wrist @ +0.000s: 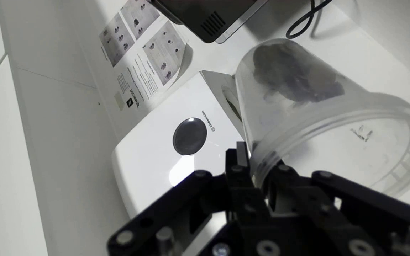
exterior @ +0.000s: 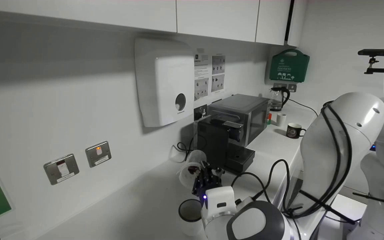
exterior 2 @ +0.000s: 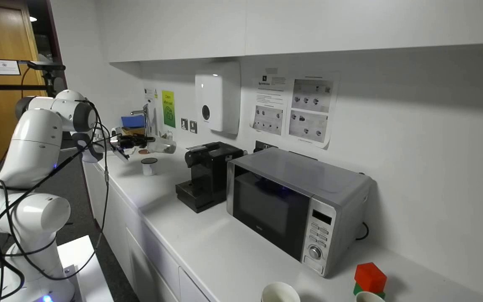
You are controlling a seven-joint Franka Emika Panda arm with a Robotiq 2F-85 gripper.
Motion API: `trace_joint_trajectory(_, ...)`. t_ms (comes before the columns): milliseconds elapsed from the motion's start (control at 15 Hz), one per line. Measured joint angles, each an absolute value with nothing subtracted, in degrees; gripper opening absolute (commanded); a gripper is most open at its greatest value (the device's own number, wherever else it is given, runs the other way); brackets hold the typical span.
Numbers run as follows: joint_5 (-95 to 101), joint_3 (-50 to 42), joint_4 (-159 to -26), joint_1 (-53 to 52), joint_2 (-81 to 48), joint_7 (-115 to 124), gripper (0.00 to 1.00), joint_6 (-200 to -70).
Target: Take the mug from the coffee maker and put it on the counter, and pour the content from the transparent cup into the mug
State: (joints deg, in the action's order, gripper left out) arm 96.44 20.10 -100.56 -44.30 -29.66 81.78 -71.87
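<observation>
The Robotiq gripper is clamped narrow on the wall of the transparent cup, pinching it close to the rim, on the side of the coffee maker opposite the microwave. The cup is tipped onto its side, base turned toward the coffee maker and mouth away from it; dark content shows through the clear wall toward the base end. The white mug with the dark inside stands upright on the counter, well apart from the coffee maker, on the same side as the gripper.

Higher than the coffee maker, also toward that side, the Kimberly-Clark wall dispenser is mounted; printed Nespresso sheets are fixed to the wall above the machine. The microwave stands just beside the coffee maker. Farther from the coffee maker, past the microwave, are a red block above a green block, a white cup, a dark patterned mug and a glass kettle. The green first aid kit is on the end wall, well beyond and above the coffee maker.
</observation>
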Motion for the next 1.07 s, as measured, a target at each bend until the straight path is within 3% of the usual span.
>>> trace_joint_trajectory(600,96.82,20.1,-100.56,-44.3,-29.69,81.78,0.02,-71.76)
trace_joint_trajectory(667,96.82,20.1,-100.56,-44.3,-29.69,81.78,0.1,-71.76)
trace_joint_trajectory(1067,96.82,20.1,-100.56,-44.3,-29.71,81.78,0.1,-71.76)
